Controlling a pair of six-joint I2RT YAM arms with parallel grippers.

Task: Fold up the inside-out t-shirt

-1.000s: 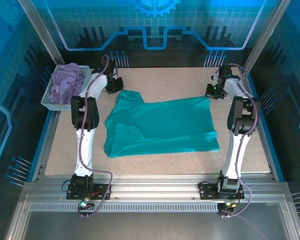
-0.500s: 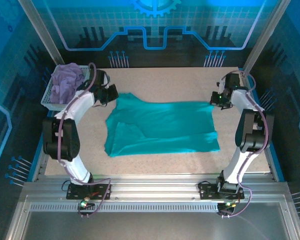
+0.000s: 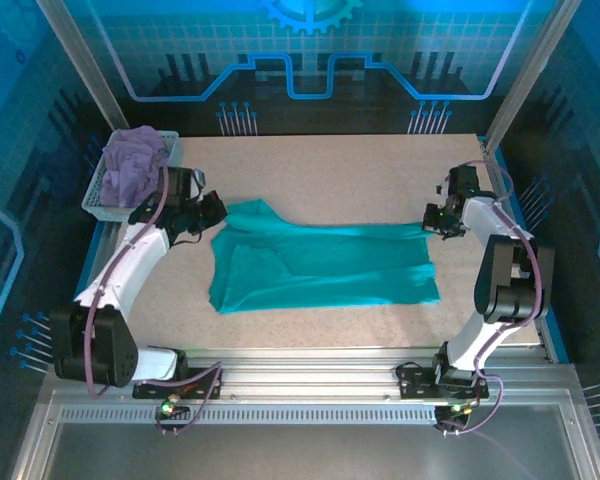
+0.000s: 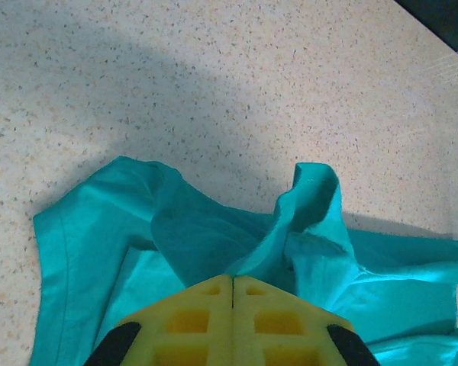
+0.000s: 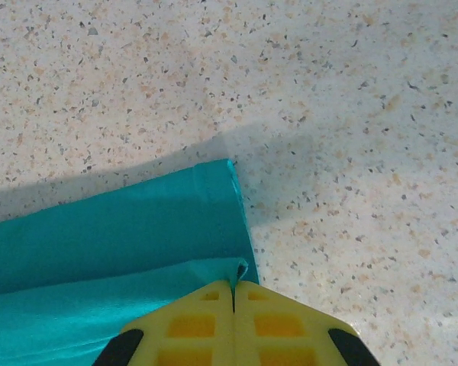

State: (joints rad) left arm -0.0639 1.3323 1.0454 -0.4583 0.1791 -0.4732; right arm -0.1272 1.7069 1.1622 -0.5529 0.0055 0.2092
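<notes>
While the speckled table [image 3: 380, 160] spreads under everything, the teal t-shirt [image 3: 320, 265] lies across its middle; a basket [image 3: 98, 205] at the far left holds a lavender garment [image 3: 130, 165]; the left gripper [image 3: 217, 207] is clamped on the cloth's far-left corner, the right gripper [image 3: 432, 222] on its far-right corner.
</notes>
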